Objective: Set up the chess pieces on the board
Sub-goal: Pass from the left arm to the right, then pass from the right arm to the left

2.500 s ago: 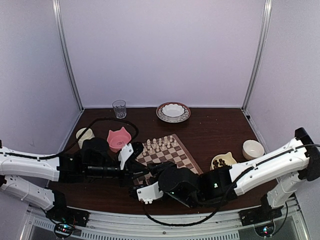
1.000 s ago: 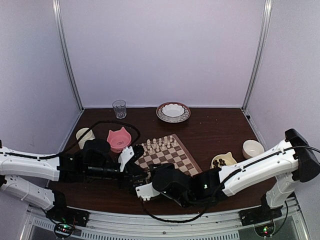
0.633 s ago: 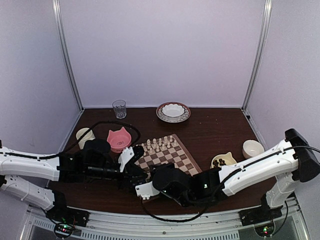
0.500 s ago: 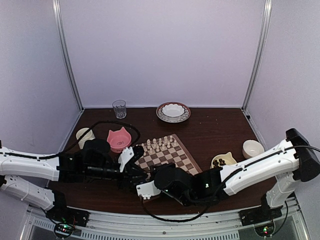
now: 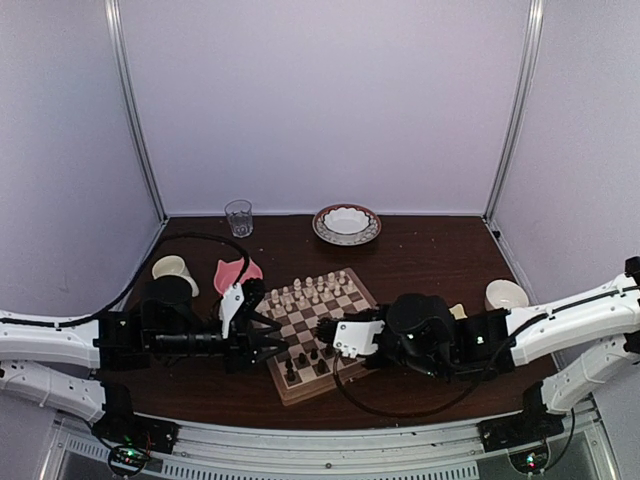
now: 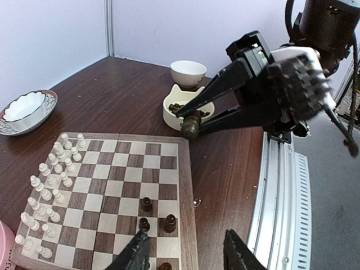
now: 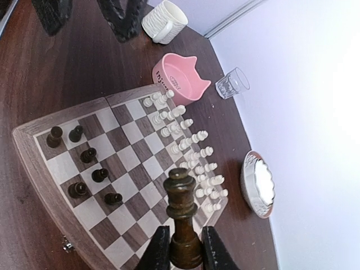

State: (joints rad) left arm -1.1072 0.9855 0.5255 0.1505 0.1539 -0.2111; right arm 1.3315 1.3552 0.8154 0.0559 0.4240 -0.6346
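The dark tabletop point(image 5: 420, 250) fills the lower half of the top view, with the board point(image 5: 335, 312) at its centre. The left gripper point(image 6: 185, 260) hovers at the board's left edge, fingers apart and empty. The right gripper point(image 7: 181, 247) is clamped on a tall dark chessman point(image 7: 180, 194) over the board's right side. In the right wrist view, six dark chess pieces point(image 7: 87, 154) stand near the board's left corner.

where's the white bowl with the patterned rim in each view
top external: white patterned-rim bowl, back centre, near the wall
left wrist: bowl at the left edge, mid-height
right wrist: bowl lower right, seen edge-on
shared landmark: checked wooden chessboard; the bowl lies beyond its cream-white chessmen side
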